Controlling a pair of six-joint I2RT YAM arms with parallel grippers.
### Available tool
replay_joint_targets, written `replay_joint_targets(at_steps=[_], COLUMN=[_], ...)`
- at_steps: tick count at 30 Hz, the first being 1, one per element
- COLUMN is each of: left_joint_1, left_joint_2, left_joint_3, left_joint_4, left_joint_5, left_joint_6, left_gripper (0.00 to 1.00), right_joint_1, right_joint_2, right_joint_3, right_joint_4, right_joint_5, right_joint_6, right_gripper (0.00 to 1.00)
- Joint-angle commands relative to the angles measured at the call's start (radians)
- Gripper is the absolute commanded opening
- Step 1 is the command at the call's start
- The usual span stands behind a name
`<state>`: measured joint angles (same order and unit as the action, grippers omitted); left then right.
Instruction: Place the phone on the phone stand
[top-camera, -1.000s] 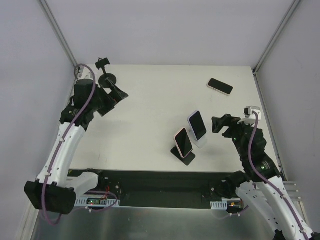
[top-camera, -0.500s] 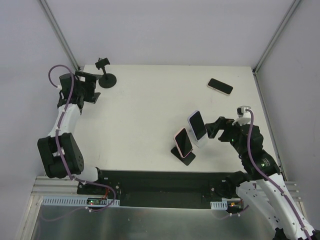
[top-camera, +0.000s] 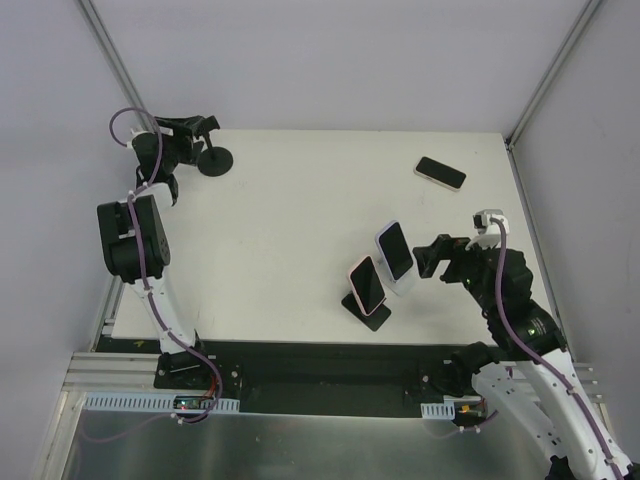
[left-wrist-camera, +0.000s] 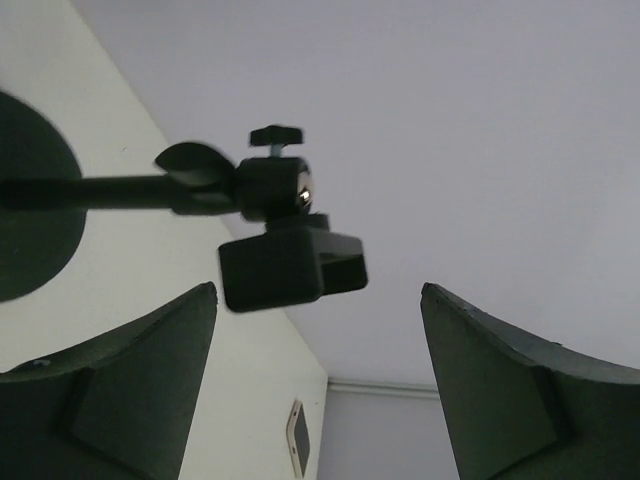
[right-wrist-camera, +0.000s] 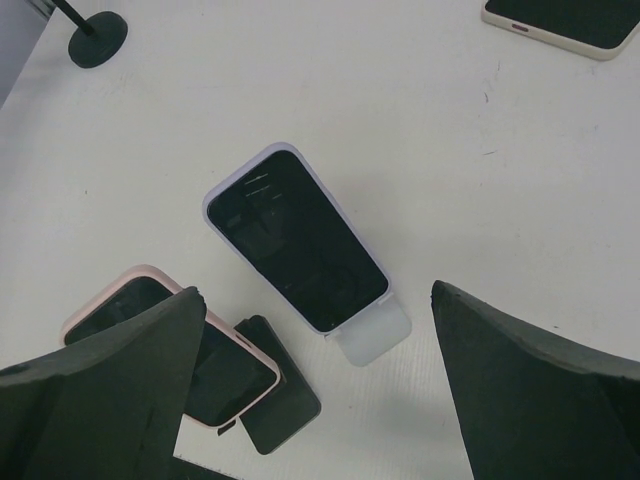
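Phone (right-wrist-camera: 295, 238) screen glossy; table (top-camera: 290, 220) matt white; clamp stand (left-wrist-camera: 290, 262) matt blk.

Table (top-camera: 290, 235) centre open; phone stands (top-camera: 403, 288) near-right, clamp stand (top-camera: 215, 160) far-left obstruct.

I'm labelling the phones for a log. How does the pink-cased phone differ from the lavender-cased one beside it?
The pink-cased phone leans on a black stand; the lavender-cased phone leans on a white stand. The pink-cased phone sits nearer the arm bases, the lavender-cased phone farther back and to the right. Both are propped up tilted, with dark screens.
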<state>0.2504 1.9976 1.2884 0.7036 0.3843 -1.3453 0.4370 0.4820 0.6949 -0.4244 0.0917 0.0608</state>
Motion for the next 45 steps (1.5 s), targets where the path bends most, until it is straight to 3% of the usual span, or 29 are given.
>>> replay_joint_targets(at_steps=[1, 9, 14, 20, 25, 31, 33, 38, 45], left_joint_1=[0.004, 0.007, 0.006, 0.003, -0.017, -0.149, -0.236, -0.390, -0.431], left_joint_2=[0.061, 0.150, 0.152, 0.015, -0.147, -0.377, -0.500, -0.816, -1.052], left_joint_3=[0.112, 0.204, 0.212, 0.126, -0.081, -0.335, -0.450, -0.727, -0.824], left_joint_4=[0.192, 0.145, 0.155, 0.060, 0.131, 0.204, 0.176, 0.099, -0.105], left_joint_5=[-0.001, -0.010, 0.048, 0.197, 0.281, 0.360, 0.331, 0.070, -0.024], left_joint_6=[0.011, 0.017, 0.027, 0.112, 0.048, -0.069, -0.039, 0.047, 0.100], left_gripper=[0.81, 0.69, 0.37, 0.00, 0.00, 0.00, 0.00, 0.00, 0.00], right_joint_1=[-0.006, -0.011, -0.011, -0.011, -0.011, -0.012, -0.012, -0.012, -0.011], right_joint_2=[0.015, 0.004, 0.009, 0.018, 0.024, 0.038, 0.046, 0.037, 0.030], right_joint_3=[0.066, 0.075, 0.078, 0.080, 0.069, 0.054, 0.057, 0.057, 0.049], right_joint_4=[0.007, 0.004, 0.001, 0.001, 0.001, 0.003, -0.001, -0.001, -0.002], right_joint_5=[0.025, 0.039, 0.036, 0.019, 0.002, -0.030, -0.036, -0.049, -0.079], right_joint_6=[-0.055, -0.085, -0.093, -0.092, -0.079, -0.062, -0.024, 0.017, 0.054], right_gripper=[0.97, 0.97, 0.96, 0.97, 0.96, 0.97, 0.97, 0.97, 0.96])
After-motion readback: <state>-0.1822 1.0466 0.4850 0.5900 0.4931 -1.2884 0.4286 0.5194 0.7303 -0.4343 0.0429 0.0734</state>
